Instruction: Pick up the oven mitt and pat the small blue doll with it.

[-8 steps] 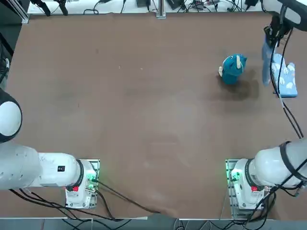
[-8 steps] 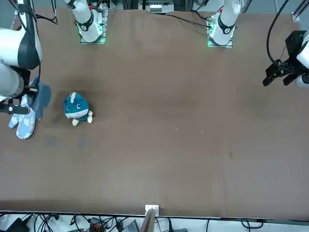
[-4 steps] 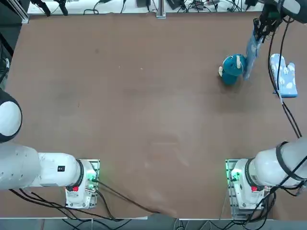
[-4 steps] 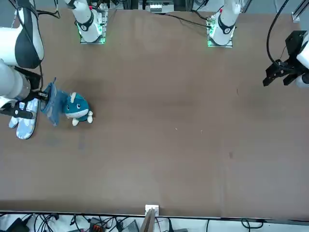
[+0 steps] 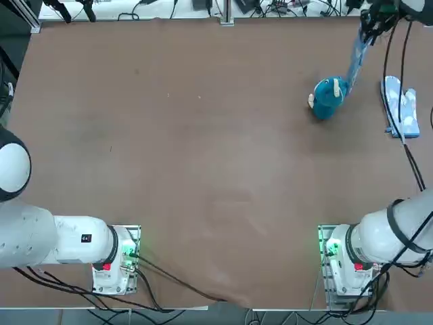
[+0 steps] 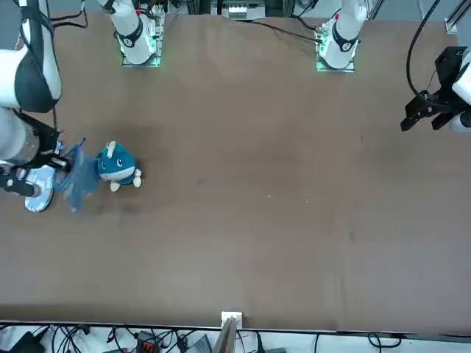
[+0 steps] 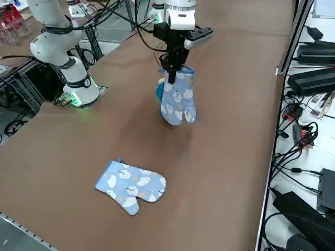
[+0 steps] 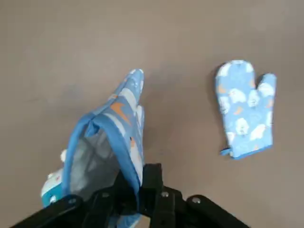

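Blue quilted cloth, printed in white and orange: oven mitt [image 7: 177, 99] hanging by its cuff from the right gripper [image 7: 170, 70], thumb and fingertip end pointing down, clear of the table [image 7: 230, 157]. Directly behind the hanging mitt as viewed from the right side, and at about the level of its upper half, the small blue doll [image 5: 328, 97], upright on the table; touching or merely just beside, not distinguishable. Off to the gripper's outer side, away from the doll, a second mitt [image 7: 131, 185] of the same print, flat on the table and untouched. Chief risks, as judgement: a limp mitt swinging on a sideways pass and knocking the light doll over or pushing it along rather than patting it, through too much travel or too low a sweep; a pat landing short, through the mitt's slack folding on contact; cloth slipping from a pinch taken only at the cuff hem. Gripper fully closed, fingers [image 8: 153, 186] nipping the blue-bound cuff edge; nothing else held or touched.
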